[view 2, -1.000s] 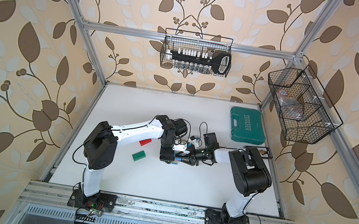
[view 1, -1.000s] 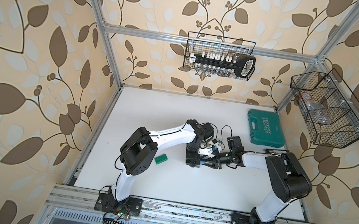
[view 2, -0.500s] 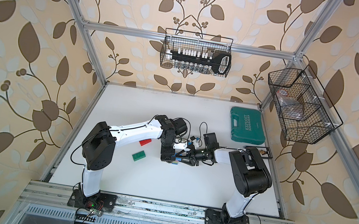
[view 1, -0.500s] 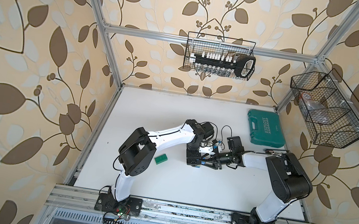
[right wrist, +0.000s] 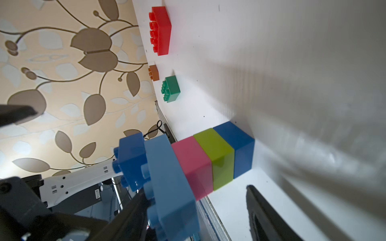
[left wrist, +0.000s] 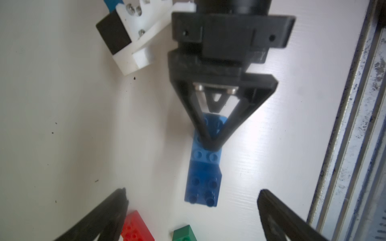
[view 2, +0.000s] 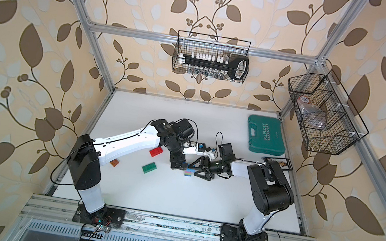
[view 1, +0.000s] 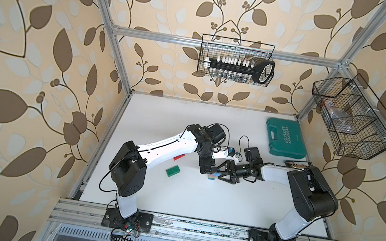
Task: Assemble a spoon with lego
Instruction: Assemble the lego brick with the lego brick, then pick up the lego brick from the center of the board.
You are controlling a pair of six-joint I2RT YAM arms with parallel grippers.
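The partly built spoon (right wrist: 211, 158) stands on end on the table: dark blue, lime, pink, then a long light-blue brick with a darker blue one on it. Both top views show it (view 1: 213, 176) (view 2: 188, 172) between the two grippers. My right gripper (right wrist: 196, 191) is open astride its upper end; one finger (right wrist: 265, 210) is clear of the stack. My left gripper (left wrist: 192, 191) hangs open above it, looking down on the blue studs (left wrist: 203, 187) and the right gripper (left wrist: 211, 144). Loose lego lies to the left: green (view 2: 149, 167), red (view 2: 156, 151), orange (view 2: 114, 163).
A teal tool case (view 1: 285, 138) lies at the back right. A small dark item (view 1: 296, 164) sits by the right edge. Wire baskets hang on the back wall (view 1: 236, 60) and the right wall (view 1: 353, 119). An aluminium rail (view 1: 196, 226) runs along the front.
My right gripper's jaws have spread apart around the brick stack. My left arm has risen; my right arm stays almost where it was.
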